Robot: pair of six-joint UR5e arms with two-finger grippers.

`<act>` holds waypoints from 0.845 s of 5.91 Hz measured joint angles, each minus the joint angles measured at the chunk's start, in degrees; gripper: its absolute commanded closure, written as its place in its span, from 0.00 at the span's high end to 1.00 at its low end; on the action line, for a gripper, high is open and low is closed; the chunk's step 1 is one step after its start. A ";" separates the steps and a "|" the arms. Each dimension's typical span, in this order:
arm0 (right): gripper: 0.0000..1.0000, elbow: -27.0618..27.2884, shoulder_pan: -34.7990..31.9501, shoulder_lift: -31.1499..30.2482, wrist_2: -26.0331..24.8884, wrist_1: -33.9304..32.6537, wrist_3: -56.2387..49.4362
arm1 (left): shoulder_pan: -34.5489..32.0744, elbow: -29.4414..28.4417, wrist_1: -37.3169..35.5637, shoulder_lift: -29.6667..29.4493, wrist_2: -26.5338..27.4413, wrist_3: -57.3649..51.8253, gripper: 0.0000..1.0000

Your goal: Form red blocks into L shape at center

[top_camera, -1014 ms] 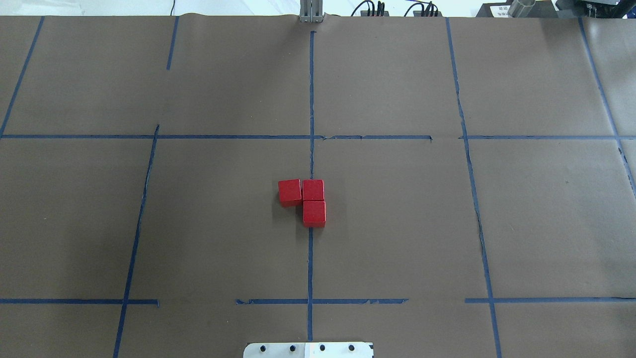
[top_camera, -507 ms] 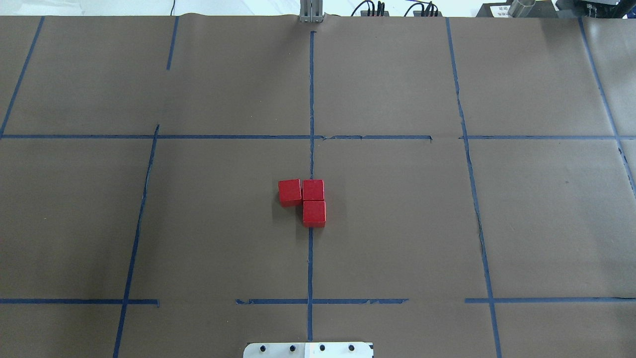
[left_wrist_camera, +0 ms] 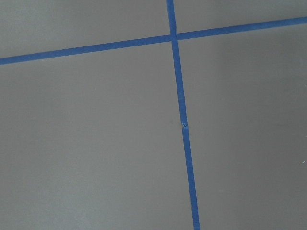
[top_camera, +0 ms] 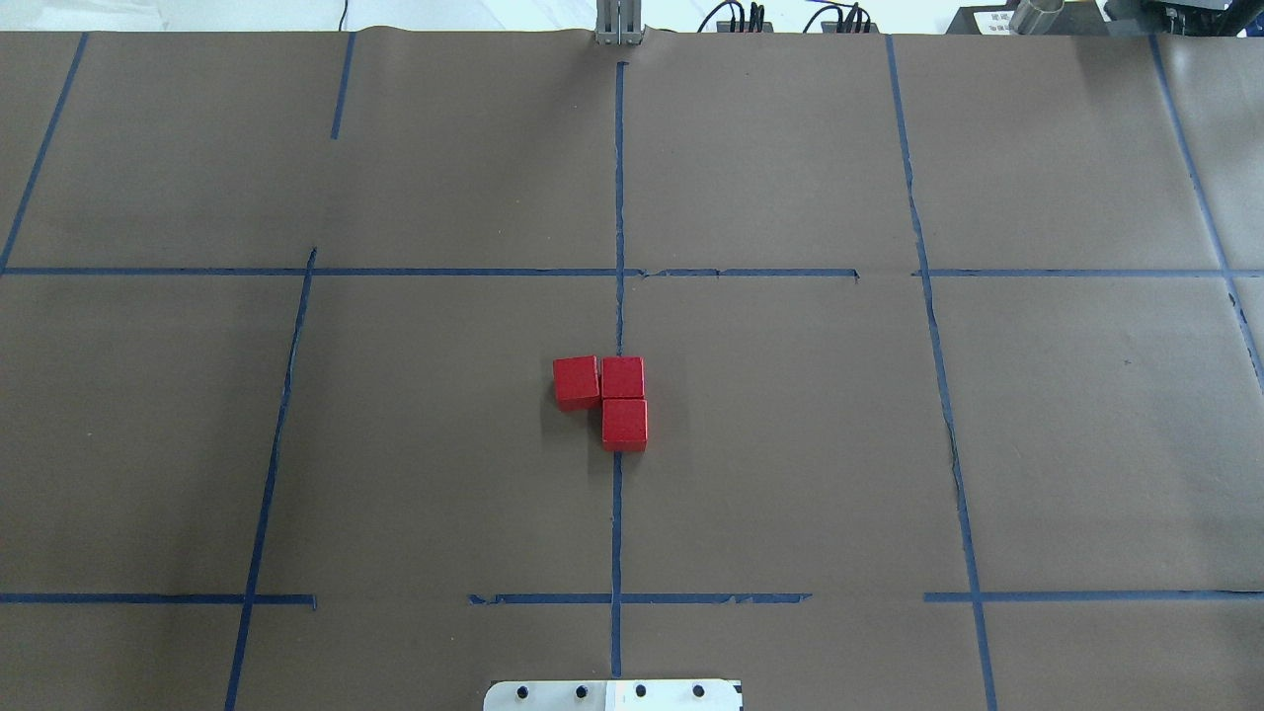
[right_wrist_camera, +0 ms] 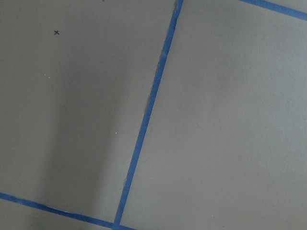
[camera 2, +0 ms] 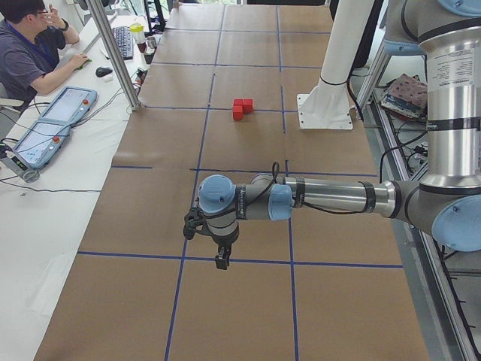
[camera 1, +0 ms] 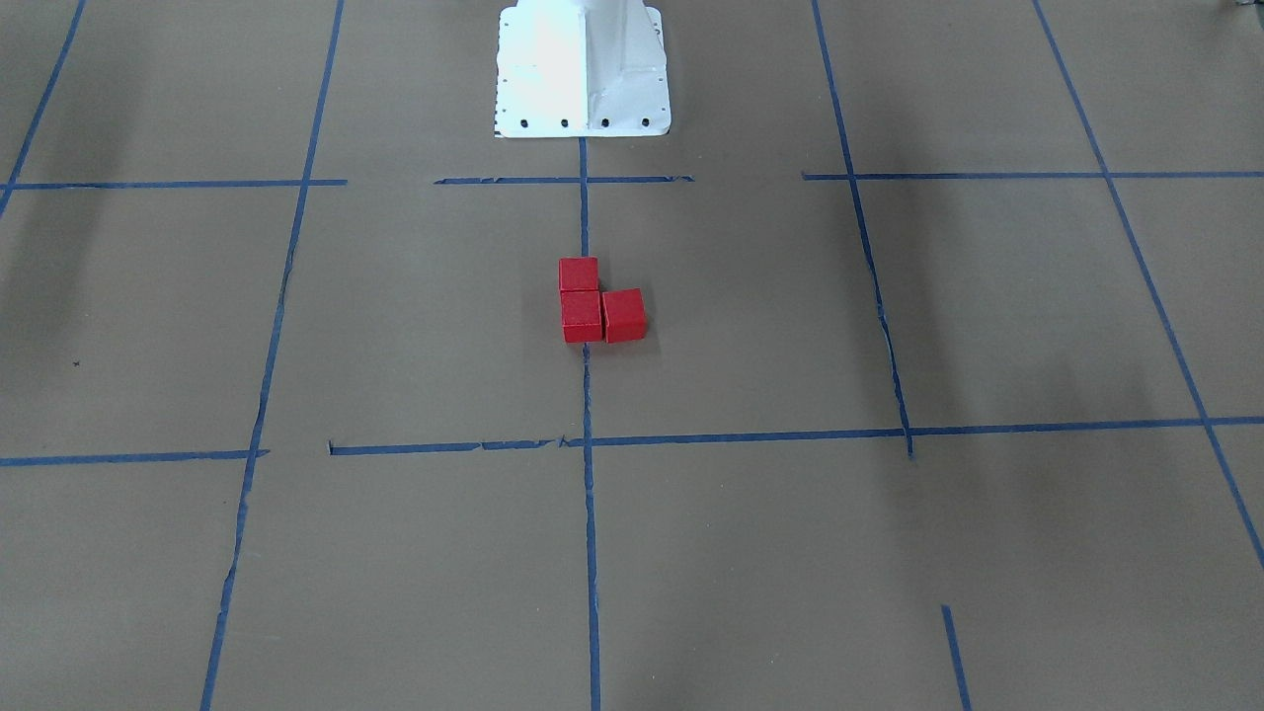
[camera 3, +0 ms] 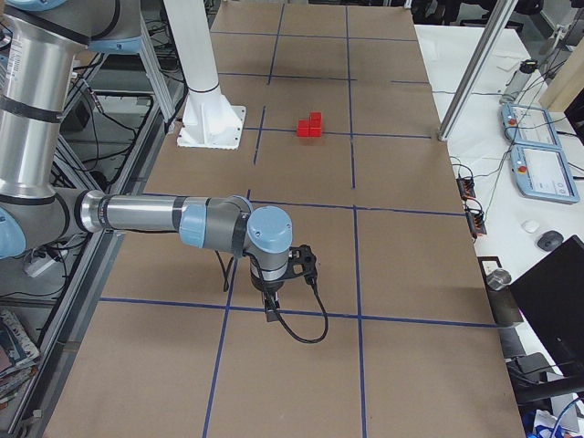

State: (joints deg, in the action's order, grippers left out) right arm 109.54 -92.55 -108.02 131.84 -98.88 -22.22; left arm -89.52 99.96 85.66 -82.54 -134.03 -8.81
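Status: red blocks (top_camera: 623,378) unmoved past sec, tight L at center (top_camera: 790,434), I'd call it done; left gripper (camera 2: 220,259) & right gripper (camera 3: 271,310) parked away, both empty, can't tell if open or closed.

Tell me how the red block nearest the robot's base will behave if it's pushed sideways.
The block looks rigid, with flat faces and sharp edges, so it should slide rather than roll. It looks as wide as it is tall, so tipping seems unlikely. It sits against the corner block, so a push toward that one would probably shift both.
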 measured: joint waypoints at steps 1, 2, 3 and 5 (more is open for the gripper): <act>1.00 0.03 0.00 -0.02 0.00 0.00 0.04 | 0.02 0.05 0.27 -0.10 0.00 -0.07 1.00; 1.00 0.03 0.00 -0.04 0.00 0.00 0.04 | 0.04 0.07 0.70 -0.33 0.17 -0.10 1.00; 1.00 0.00 -0.04 -0.02 0.00 0.00 0.03 | 0.08 0.40 0.94 -0.54 0.29 -0.16 1.00; 1.00 0.06 -0.04 -0.06 0.00 0.00 0.06 | 0.12 0.90 0.88 -0.35 0.22 -0.38 1.00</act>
State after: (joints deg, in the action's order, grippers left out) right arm 109.61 -92.59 -108.08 131.84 -98.88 -22.15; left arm -89.39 100.86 86.54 -82.89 -133.81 -9.19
